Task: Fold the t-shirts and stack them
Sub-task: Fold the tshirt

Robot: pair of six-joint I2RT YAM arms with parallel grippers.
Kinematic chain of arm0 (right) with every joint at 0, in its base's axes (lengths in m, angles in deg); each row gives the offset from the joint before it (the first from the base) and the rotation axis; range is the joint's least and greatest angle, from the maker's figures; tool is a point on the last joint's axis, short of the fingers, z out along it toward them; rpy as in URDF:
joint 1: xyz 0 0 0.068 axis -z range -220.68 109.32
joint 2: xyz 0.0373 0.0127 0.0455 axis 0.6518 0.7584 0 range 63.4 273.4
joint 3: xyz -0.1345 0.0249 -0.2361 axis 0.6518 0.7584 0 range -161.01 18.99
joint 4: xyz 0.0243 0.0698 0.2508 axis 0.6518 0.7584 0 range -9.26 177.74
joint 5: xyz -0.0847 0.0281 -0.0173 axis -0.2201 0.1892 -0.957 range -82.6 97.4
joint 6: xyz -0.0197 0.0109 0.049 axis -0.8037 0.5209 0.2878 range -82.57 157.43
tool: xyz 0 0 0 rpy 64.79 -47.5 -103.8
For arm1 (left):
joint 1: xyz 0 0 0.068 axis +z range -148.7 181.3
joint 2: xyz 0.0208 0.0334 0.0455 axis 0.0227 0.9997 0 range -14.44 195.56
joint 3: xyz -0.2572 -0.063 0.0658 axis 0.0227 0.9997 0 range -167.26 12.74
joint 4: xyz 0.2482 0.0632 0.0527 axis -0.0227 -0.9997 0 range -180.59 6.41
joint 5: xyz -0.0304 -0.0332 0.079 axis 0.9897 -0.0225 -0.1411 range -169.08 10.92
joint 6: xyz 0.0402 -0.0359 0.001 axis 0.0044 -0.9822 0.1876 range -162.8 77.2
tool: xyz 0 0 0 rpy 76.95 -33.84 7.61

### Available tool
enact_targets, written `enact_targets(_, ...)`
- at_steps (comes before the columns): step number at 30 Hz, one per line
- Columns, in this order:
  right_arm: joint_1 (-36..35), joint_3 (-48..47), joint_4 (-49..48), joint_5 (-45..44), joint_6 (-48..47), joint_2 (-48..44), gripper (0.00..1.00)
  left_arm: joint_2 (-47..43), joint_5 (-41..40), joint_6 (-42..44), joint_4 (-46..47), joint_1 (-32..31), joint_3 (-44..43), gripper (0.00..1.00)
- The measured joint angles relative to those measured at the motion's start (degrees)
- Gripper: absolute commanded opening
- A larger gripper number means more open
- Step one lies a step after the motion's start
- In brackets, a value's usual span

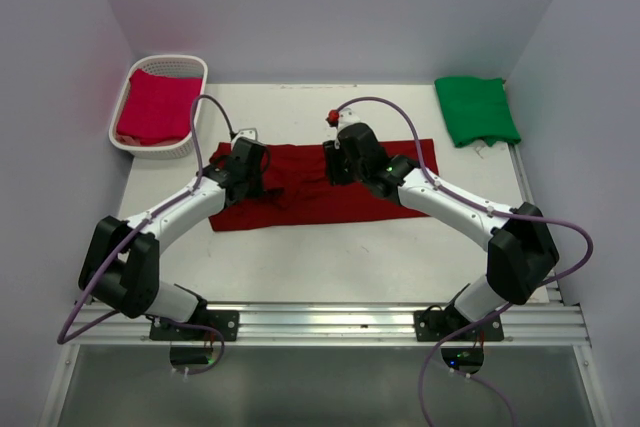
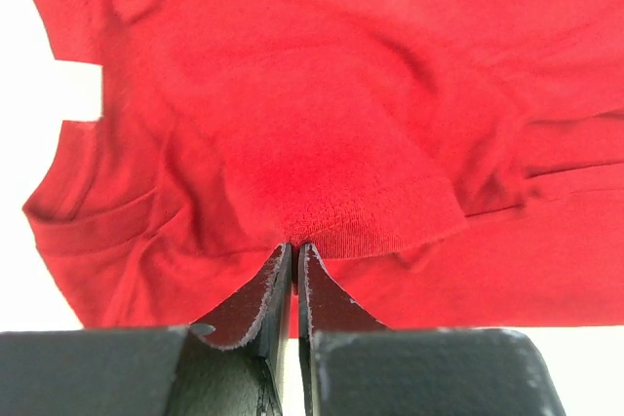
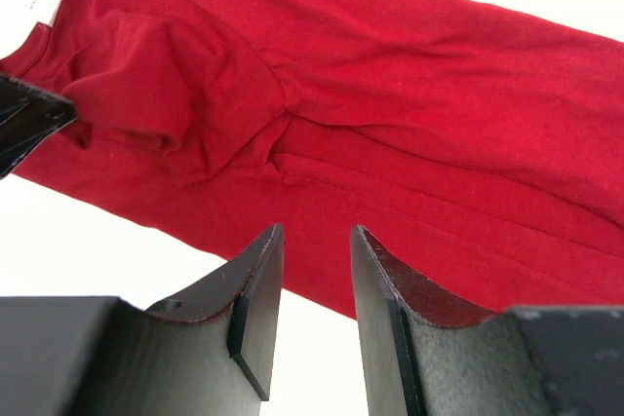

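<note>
A dark maroon t-shirt lies spread flat across the middle of the table. My left gripper is over its left part. In the left wrist view the gripper is shut on the hem of a folded-in sleeve of the shirt. My right gripper hovers near the shirt's middle. Its jaws stand open over the cloth with nothing between them. A green t-shirt lies folded at the back right. A pinkish crimson one rests in the basket.
The white lattice basket stands at the back left corner. Grey walls close in the table on three sides. Purple cables loop above both arms. A metal rail runs along the near edge.
</note>
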Motion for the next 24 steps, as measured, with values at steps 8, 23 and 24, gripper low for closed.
enact_targets(8, 0.17, 0.0, 0.17, 0.07, -0.07, -0.02, 0.37, -0.31, -3.5, 0.04, -6.67, -0.02, -0.2, 0.1)
enact_targets(23, 0.42, -0.35, 1.68, 7.54, 0.13, 2.84, 0.37, -0.87, -5.14, 0.04, -11.74, -0.24, -0.13, 0.31)
enact_targets(24, 0.42, -0.37, 1.64, 8.17, 0.28, 3.43, 0.37, -0.87, -5.33, -0.13, -11.93, -0.26, 0.04, 0.44)
